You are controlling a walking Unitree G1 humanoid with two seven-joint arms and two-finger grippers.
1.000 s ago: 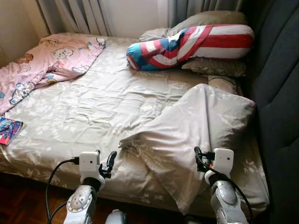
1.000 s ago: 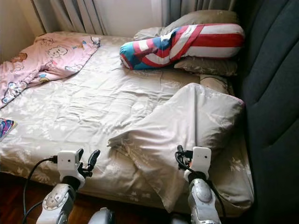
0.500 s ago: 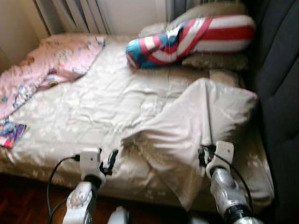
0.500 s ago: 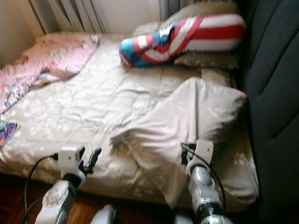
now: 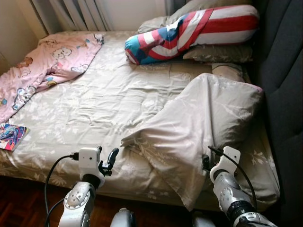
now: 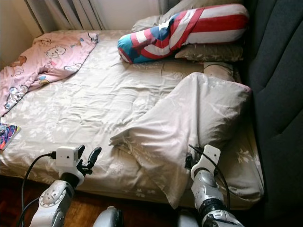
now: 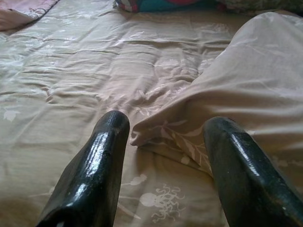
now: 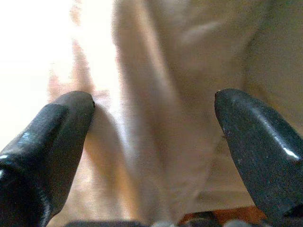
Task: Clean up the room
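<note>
The bed [image 5: 71, 142] is far from made, by the look of it. The beige duvet [image 5: 199, 127] lies folded back in a heap toward the bed's right edge, near the headboard, and a pink blanket [image 5: 42, 66] sits crumpled at the far left corner. The left gripper [image 7: 163, 156] hovers over the near edge, jaws spread and empty, facing the duvet's turned corner. The right gripper [image 8: 154, 137], jaws likewise released, faces the hanging duvet cloth.

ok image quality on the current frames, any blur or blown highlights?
Both eye views: sharp, soft daylight, folded duvet well exposed. Left wrist view: clear, glare streaks on the left gripper fingers. Right wrist view: soft focus, fabric blown out white along one side beyond the right gripper.
</note>
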